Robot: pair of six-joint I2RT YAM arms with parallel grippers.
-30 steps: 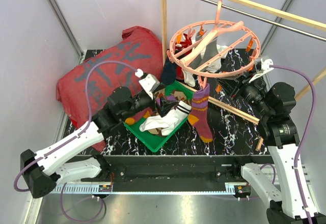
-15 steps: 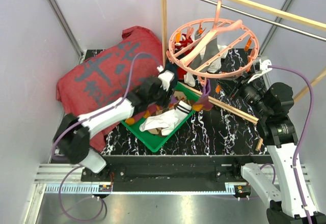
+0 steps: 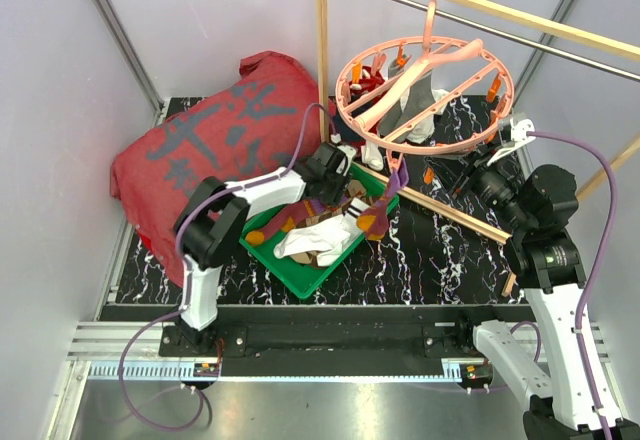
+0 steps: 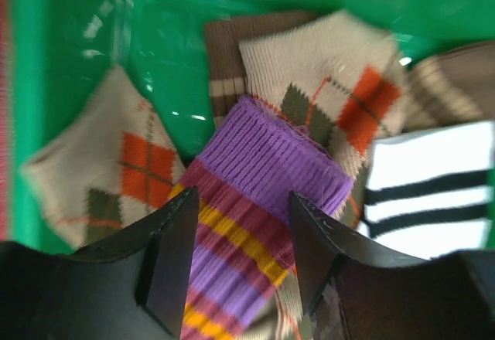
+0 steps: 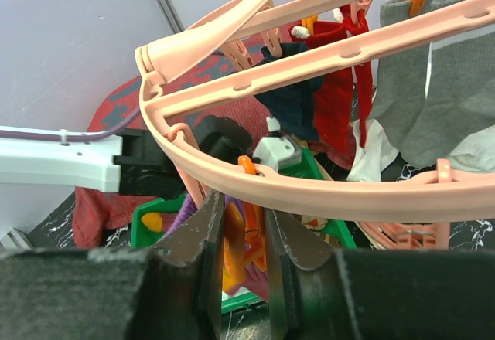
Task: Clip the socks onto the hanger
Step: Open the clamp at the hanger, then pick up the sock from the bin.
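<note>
The salmon-pink hanger (image 3: 505,85) hangs from the rail, with grey (image 5: 433,85), red (image 5: 340,100) and navy (image 5: 290,93) socks clipped on. My right gripper (image 3: 440,173) is just under the ring's (image 5: 325,193) near rim, shut on a dangling orange clip (image 5: 236,236). A purple-orange striped sock (image 3: 383,208) hangs below that rim, its lower part bunched on the tray edge. My left gripper (image 3: 345,185) is low over the green tray (image 3: 300,270). In the left wrist view its jaws (image 4: 244,209) stand apart with a purple-orange striped sock (image 4: 255,162) lying flat between them.
The tray holds argyle socks (image 4: 332,100) and a white sock with black stripes (image 3: 320,235). A big red cloth (image 3: 200,150) lies left of the tray. The wooden-and-metal rail frame (image 3: 322,50) stands behind, with a wooden bar (image 3: 460,218) on the table.
My left arm came down at the tray's back. The hanging purple sock's lower end rose and bunched at the tray. The right arm has not moved.
</note>
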